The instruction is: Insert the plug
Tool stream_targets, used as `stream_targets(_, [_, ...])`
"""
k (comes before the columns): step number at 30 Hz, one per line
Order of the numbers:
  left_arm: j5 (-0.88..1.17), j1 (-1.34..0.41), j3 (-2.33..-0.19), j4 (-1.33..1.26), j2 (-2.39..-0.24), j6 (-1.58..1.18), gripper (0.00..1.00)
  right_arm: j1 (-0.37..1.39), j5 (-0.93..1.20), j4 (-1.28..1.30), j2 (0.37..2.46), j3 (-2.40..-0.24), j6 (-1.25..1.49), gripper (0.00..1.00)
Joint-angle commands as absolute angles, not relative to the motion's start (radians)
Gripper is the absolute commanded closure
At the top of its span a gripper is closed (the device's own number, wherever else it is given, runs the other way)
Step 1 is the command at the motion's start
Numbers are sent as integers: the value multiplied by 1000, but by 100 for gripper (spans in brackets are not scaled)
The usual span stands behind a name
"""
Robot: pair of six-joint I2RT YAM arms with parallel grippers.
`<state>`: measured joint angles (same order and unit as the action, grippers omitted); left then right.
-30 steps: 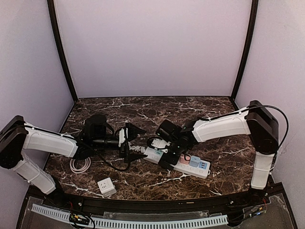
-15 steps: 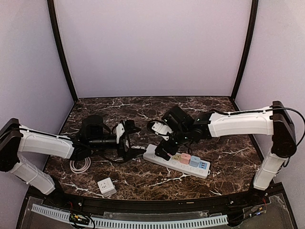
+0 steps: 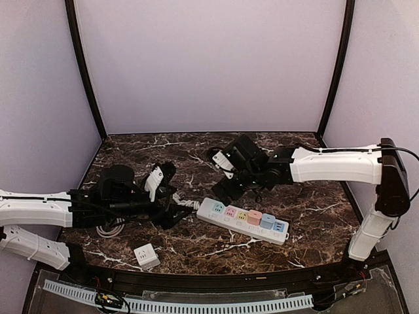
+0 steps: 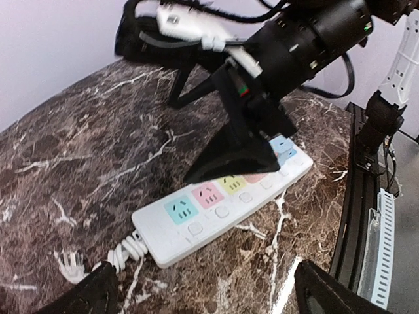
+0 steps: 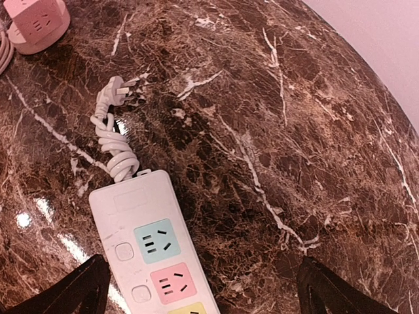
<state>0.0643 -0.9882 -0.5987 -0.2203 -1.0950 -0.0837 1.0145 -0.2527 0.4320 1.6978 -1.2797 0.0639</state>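
Observation:
The white power strip [image 3: 242, 219] with coloured sockets lies flat on the marble table; it also shows in the left wrist view [image 4: 216, 203] and the right wrist view [image 5: 147, 245]. Its white plug [image 5: 118, 88] lies loose on the table at the end of a coiled cord [image 5: 114, 147], and also shows in the left wrist view [image 4: 69, 261]. My left gripper [image 3: 173, 196] is open and empty, just left of the strip's cord end. My right gripper [image 3: 219, 180] is open and empty, above and behind that same end. All the sockets that show are empty.
A white adapter cube [image 3: 146, 255] sits near the front edge. A pink cube socket [image 5: 36, 19] with a coiled cable [image 3: 108, 227] lies at the left. Black rails edge the table.
My right gripper has lifted off the strip and drawn back towards the far side. My left arm has pulled back to the left and lower. The strip has stayed put.

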Motion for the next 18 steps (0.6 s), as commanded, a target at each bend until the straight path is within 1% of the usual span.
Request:
stream_targets(1, [-88, -1043, -592, 45, -1036, -274, 8, 1015, -336, 476, 1655, -1321, 147, 1])
stream_targets(4, [-185, -1083, -558, 132, -966, -329, 8, 1016, -339, 477, 1599, -1309, 183, 1])
stream_targets(9, [-239, -1139, -530, 284, -865, -422, 8, 1018, -294, 466, 1488, -1281, 215, 1])
stream_targets(18, [-291, -1231, -503, 501, -838, -561, 10, 1060, -187, 476, 1373, -1214, 286, 1])
